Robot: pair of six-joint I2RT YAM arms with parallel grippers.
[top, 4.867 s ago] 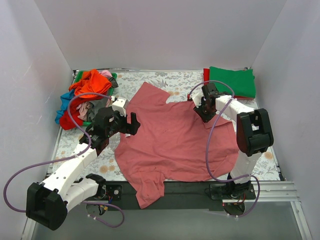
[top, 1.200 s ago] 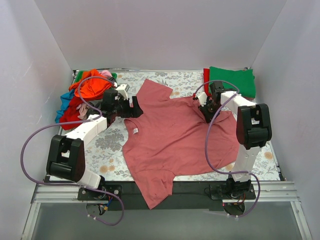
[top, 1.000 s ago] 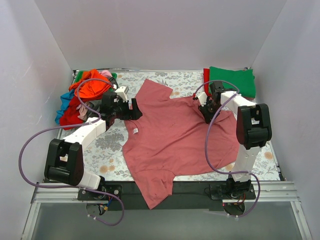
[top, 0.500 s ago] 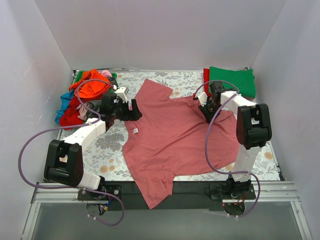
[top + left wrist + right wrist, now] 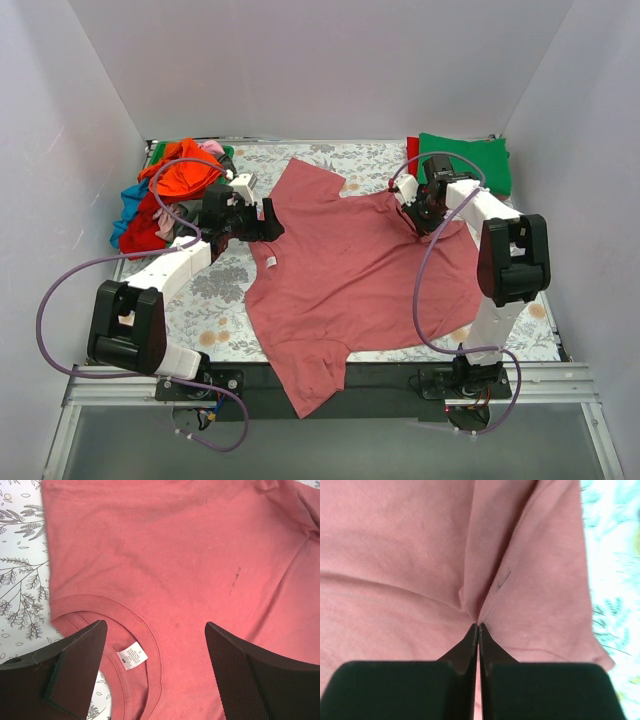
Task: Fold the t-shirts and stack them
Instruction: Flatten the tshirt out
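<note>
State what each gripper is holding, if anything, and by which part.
The right gripper is shut on the dusty-rose t-shirt, pinching a fold of fabric near its edge. The left gripper is open above the collar, holding nothing.

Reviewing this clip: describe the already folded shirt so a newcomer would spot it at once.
Start at the big dusty-rose t-shirt spread across the middle of the table, then look to the far right corner, beyond the right gripper. There lies a green t-shirt, a flat rectangle atop a red layer, unlike the crumpled mixed-colour heap in the far left corner.
</note>
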